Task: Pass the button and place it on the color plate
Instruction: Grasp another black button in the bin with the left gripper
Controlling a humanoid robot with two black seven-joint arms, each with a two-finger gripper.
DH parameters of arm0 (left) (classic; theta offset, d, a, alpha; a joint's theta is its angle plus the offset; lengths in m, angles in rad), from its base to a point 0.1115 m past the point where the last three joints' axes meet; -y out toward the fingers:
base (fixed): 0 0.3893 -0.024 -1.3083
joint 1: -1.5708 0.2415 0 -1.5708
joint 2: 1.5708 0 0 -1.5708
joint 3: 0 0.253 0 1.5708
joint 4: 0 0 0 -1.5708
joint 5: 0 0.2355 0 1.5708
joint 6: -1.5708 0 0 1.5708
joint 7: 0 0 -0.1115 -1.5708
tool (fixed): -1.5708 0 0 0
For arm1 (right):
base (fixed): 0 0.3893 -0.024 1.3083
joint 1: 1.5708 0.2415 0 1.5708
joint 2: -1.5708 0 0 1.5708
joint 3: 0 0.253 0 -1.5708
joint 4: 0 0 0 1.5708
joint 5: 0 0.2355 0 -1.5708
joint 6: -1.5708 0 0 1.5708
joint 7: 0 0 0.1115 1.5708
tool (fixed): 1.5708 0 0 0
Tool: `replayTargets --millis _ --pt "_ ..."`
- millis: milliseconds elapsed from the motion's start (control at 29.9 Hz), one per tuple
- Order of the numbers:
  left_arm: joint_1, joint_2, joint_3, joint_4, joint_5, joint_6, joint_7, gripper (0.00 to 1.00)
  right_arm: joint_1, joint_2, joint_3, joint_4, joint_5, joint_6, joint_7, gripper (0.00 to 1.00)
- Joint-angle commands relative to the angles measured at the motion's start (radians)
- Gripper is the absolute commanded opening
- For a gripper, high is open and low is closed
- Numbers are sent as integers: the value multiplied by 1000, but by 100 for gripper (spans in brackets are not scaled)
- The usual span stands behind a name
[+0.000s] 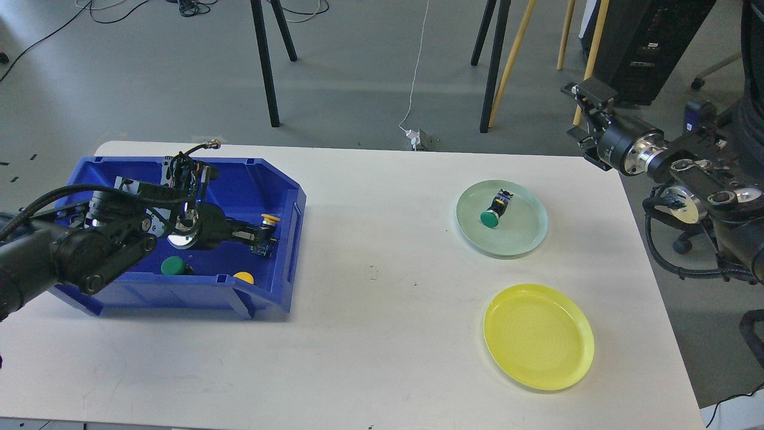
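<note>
My left gripper (261, 234) is inside the blue bin (280, 179), shut on a yellow-capped button (267, 229) and holding it near the bin's right wall. A green button (172, 266) and another yellow button (243, 277) lie on the bin floor. A green button (494, 212) lies on the pale green plate (525, 239). The yellow plate (539, 336) holds nothing. My right gripper (582, 98) hangs beyond the table's far right corner; its fingers are spread wide open.
The white table (370, 310) spans the view. Tripod legs (265, 65) and wooden poles (507, 60) stand on the floor behind it. A cable and plug (416, 138) lie near the far edge.
</note>
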Motion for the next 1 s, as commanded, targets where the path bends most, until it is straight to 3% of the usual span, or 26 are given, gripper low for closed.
replayTargets --millis 0,134,401,702,969 --pt "-9 5 -1 -9 -1 0 -9 27 10 0 0 0 -1 0 0 99" --pt "-9 27 -1 -10 -1 0 -18 31 12 0 0 0 -1 0 0 99" --pt "-10 33 1 -9 -1 0 -15 80 13 0 0 0 -1 0 0 99" --pt "5 97 1 -32 -1 0 -17 86 13 -8 -56 6 -5 12 -12 99" --pt "2 143 -10 -32 -10 0 -33 86 -4 -12 -103 15 4 142 -49 99"
